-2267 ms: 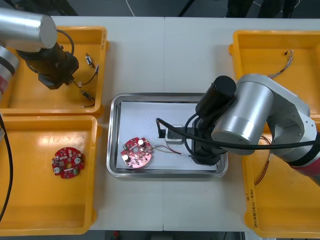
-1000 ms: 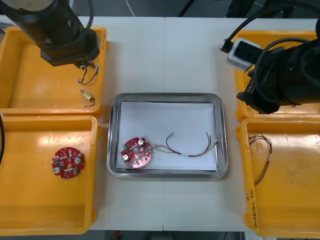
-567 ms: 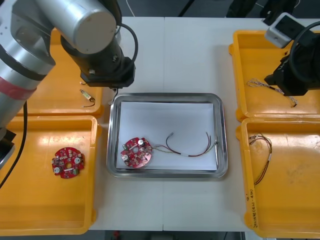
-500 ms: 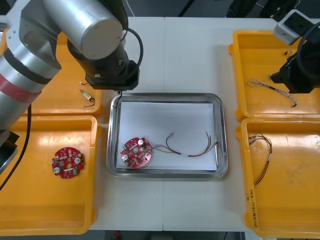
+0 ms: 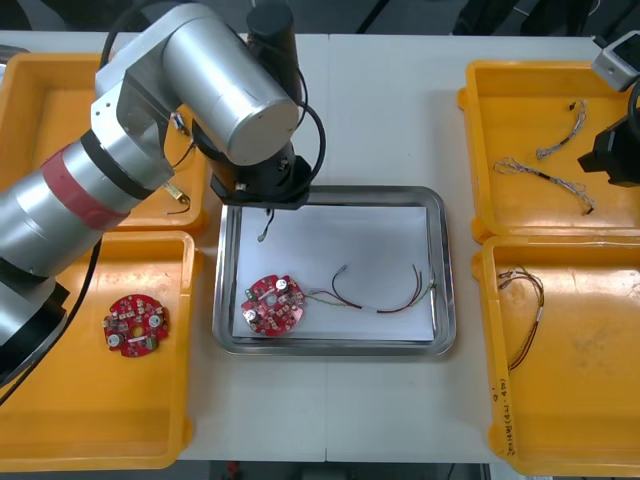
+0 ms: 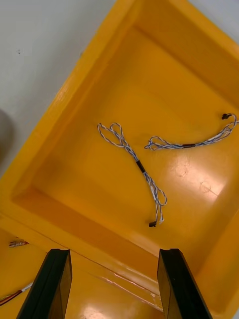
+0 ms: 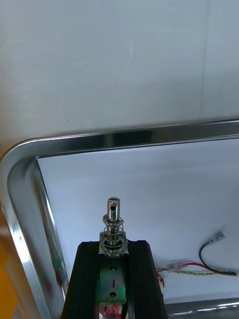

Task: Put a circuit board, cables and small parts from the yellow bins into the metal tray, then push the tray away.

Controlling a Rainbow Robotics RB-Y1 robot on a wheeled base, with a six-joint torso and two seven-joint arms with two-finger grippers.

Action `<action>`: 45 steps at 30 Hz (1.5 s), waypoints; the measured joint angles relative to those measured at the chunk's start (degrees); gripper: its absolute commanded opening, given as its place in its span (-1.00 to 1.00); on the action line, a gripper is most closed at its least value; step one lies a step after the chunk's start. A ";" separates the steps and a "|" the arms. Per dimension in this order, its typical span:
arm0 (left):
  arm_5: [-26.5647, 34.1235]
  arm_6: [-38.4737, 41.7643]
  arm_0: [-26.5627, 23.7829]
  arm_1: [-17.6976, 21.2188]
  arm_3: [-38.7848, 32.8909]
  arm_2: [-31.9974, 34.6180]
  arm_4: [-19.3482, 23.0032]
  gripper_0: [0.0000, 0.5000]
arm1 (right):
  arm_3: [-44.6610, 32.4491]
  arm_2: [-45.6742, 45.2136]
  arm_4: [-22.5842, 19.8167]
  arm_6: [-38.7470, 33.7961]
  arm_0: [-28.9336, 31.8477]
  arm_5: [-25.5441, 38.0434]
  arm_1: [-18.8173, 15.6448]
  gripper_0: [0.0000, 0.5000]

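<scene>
Left end effector (image 7: 113, 246) over the metal tray (image 5: 444, 262), at its far left corner, clenched on a small metal part (image 7: 113, 213) that juts past the fingertips above the tray's white inside. In the tray, near left: round red circuit board (image 5: 272, 305); from it toward the tray's right wall, a red and yellow cable (image 5: 385, 297). Right end effector (image 6: 114, 264) released, fingers apart, over the far yellow bin (image 6: 55, 124) right of the tray, above twisted blue and white cables (image 6: 139, 167)
</scene>
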 measured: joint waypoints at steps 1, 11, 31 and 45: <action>-0.38 0.00 0.00 -0.09 0.65 -0.43 -0.04 -1.00 | 1.21 0.00 0.00 0.00 -0.15 0.00 0.00 1.00; -4.79 0.00 2.49 -0.17 2.77 -2.57 -2.15 -0.99 | 10.12 0.00 0.30 0.01 -2.30 0.00 -0.37 1.00; -9.56 0.17 4.06 -0.17 5.67 -6.82 -2.90 -0.99 | 26.97 0.00 3.97 0.00 -10.62 -0.04 -0.77 1.00; -10.66 0.67 4.35 -0.17 5.68 -6.82 -3.22 1.00 | 44.56 0.01 7.54 -0.92 -21.85 -5.98 -0.83 1.00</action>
